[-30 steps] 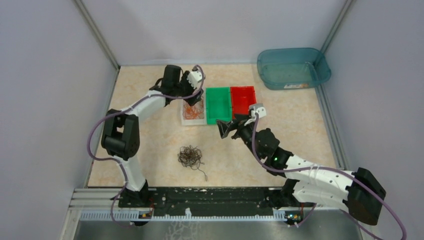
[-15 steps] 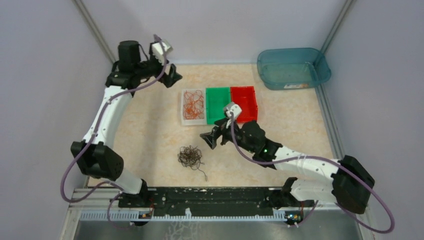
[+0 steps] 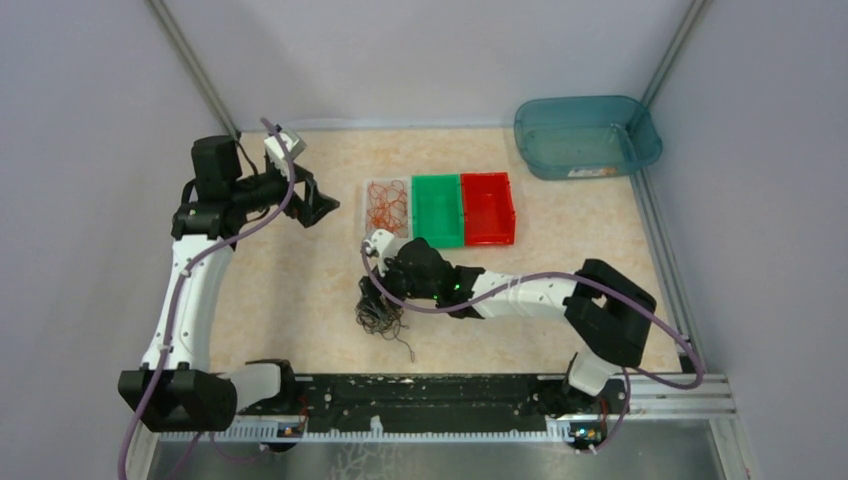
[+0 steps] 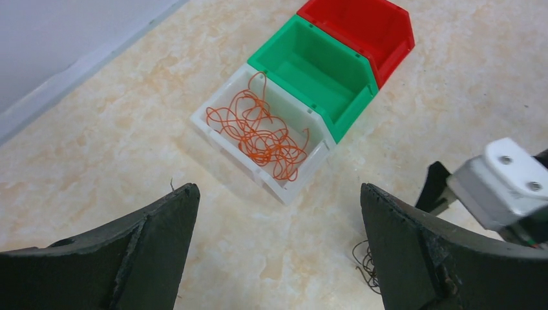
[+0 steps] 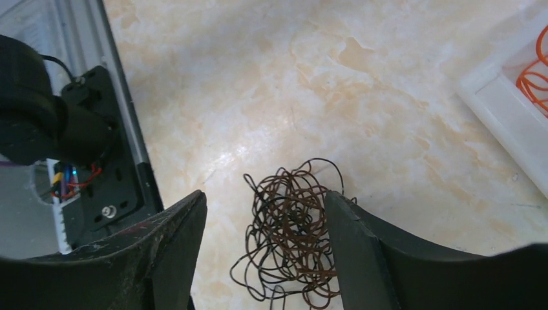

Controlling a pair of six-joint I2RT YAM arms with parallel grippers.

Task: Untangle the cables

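Top external: three bins (image 3: 437, 212), one orange cable tangle (image 3: 385, 207), one dark cable tangle (image 3: 378, 316); left gripper (image 4: 278, 191) wide, right gripper (image 5: 263, 197) parted astride the dark one.

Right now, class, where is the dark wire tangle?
In the top view the tangle lies centrally on the table, in front of the white bin, under the open right gripper.

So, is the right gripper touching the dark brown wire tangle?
Cannot tell. Right wrist view: the dark brown wire tangle lies between the right gripper jaws, one overlapping it.
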